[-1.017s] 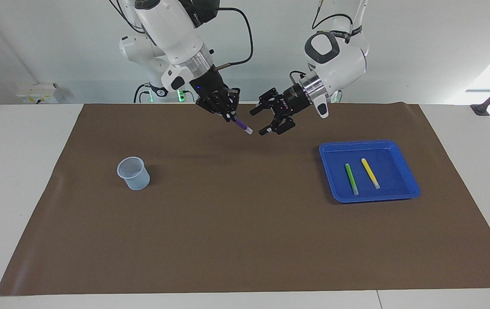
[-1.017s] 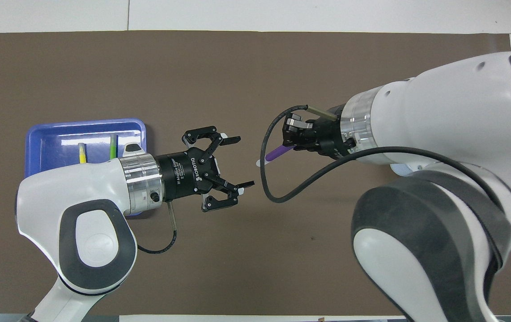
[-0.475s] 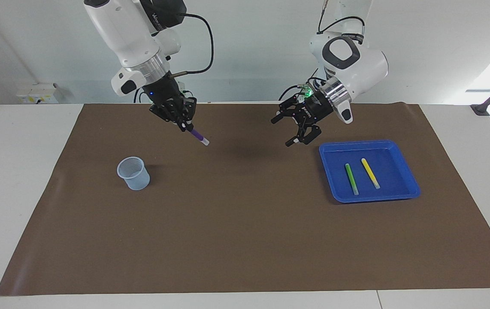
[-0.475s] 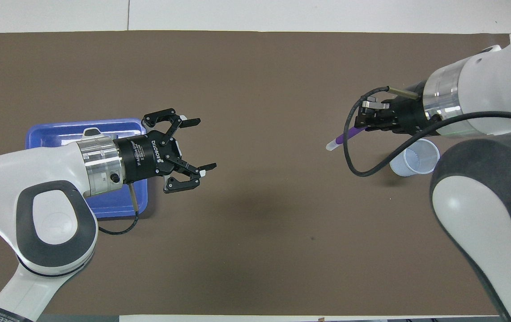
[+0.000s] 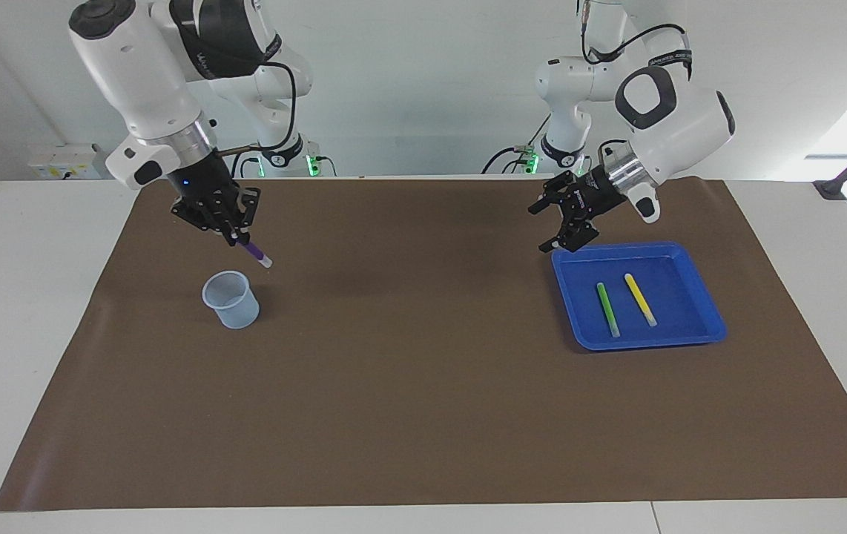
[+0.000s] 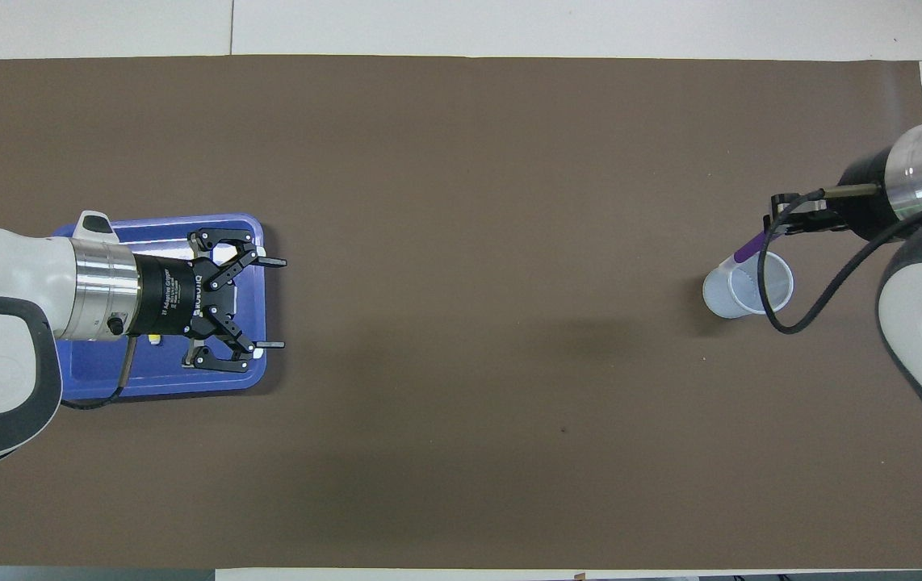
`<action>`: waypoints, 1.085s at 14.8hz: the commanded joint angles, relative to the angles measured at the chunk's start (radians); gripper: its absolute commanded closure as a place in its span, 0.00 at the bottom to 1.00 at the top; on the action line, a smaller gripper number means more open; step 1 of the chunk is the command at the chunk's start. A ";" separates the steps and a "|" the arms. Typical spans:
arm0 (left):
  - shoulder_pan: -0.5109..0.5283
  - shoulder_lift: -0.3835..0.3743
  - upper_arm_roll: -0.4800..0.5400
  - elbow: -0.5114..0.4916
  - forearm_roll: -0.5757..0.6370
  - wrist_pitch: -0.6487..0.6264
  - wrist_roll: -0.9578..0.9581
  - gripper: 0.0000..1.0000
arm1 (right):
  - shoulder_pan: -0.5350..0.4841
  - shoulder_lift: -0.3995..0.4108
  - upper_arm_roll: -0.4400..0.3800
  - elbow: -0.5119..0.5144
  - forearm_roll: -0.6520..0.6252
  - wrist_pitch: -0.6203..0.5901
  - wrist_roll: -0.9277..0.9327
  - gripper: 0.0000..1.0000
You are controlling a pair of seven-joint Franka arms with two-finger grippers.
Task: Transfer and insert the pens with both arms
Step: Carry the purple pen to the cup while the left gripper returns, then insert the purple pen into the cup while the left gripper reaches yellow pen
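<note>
My right gripper point(image 5: 233, 231) is shut on the purple pen point(image 5: 254, 252), which slants down with its pale end lowest, over the rim of the translucent cup point(image 5: 231, 299). In the overhead view the purple pen point(image 6: 748, 252) sticks out of the right gripper point(image 6: 784, 227) above the cup point(image 6: 748, 291). My left gripper point(image 5: 540, 228) is open and empty in the air over the edge of the blue tray point(image 5: 668, 274) that is toward the cup. The green pen point(image 5: 607, 309) and the yellow pen point(image 5: 639, 299) lie side by side in the tray. In the overhead view the left gripper point(image 6: 279, 303) covers most of the tray point(image 6: 154, 223).
A brown mat point(image 5: 423, 386) covers the table between the cup and the tray. White table shows around the mat's edges point(image 5: 23, 297).
My right gripper has carried the purple pen away from the middle, over to the cup. My left gripper, still open, has drawn back to the blue tray.
</note>
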 commanded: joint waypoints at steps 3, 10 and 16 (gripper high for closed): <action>0.007 0.024 -0.009 0.066 0.327 -0.049 0.042 0.00 | -0.121 -0.122 0.013 -0.237 -0.039 0.125 -0.194 1.00; 0.124 0.037 -0.004 0.052 0.490 -0.053 0.485 0.00 | -0.132 -0.101 0.015 -0.337 -0.039 0.354 -0.245 1.00; 0.236 0.127 -0.004 0.051 0.557 0.058 1.047 0.00 | -0.132 -0.087 0.015 -0.402 -0.038 0.414 -0.245 1.00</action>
